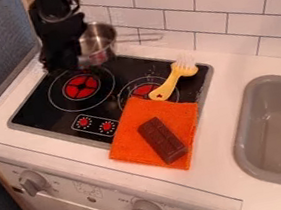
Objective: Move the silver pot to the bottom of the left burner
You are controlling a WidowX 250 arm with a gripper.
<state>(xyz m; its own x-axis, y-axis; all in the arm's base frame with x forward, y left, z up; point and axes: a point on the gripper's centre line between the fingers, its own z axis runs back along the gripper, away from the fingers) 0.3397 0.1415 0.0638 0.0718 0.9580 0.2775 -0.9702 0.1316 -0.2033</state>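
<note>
Silver pot (98,44): at the back edge of the cooktop (29,121), behind and right of the left burner (81,87), handle pointing right along the tiles. Base contact uncertain.
Black gripper (64,61): immediately left of the pot, overlapping its side in view. The pincer is clamped on the wall.
Step in hand, judged: carry the gripped pot. Keep a firm hold on the wall; raise just enough to clear the glass, keep the base level, travel toward the cooktop's front-left edge, lower gently at the burner's near side, release once seated.
</note>
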